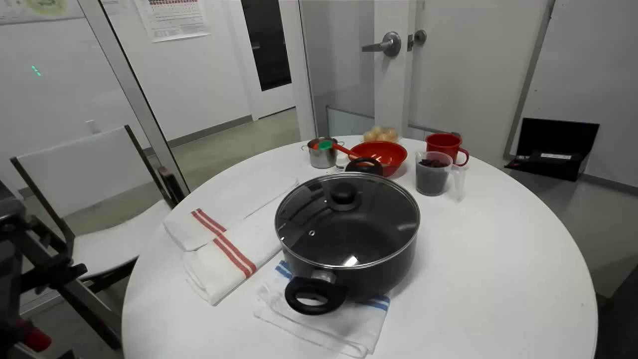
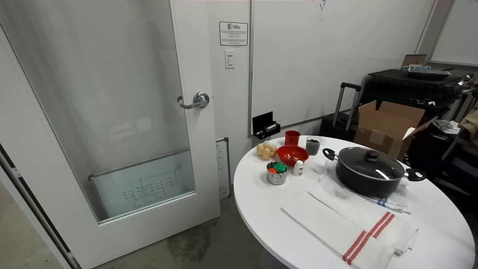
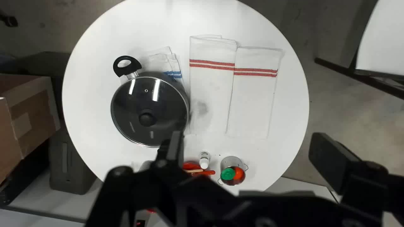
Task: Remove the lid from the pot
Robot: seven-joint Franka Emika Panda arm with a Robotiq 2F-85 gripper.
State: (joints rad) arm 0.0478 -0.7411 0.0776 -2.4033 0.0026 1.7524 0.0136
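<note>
Glass lid [image 3: 150,105], seated on the black pot [image 1: 371,279], below the wide-spread pincer [image 3: 247,146], off to one side

The gripper [image 3: 247,145] is a dark blur to us in the wrist view.
It covers part of the red bowl [image 3: 191,165] and, at least partly, one handle of the pot [image 1: 379,281]. In an exterior view, the pot hides some of the blue-striped towel [image 1: 344,329], the table [image 1: 498,279] is cut off near, and at left we cannot identify a cropped dark shape [image 1: 10,279]. Print on the bottle [image 3: 204,157] is too small.
</note>
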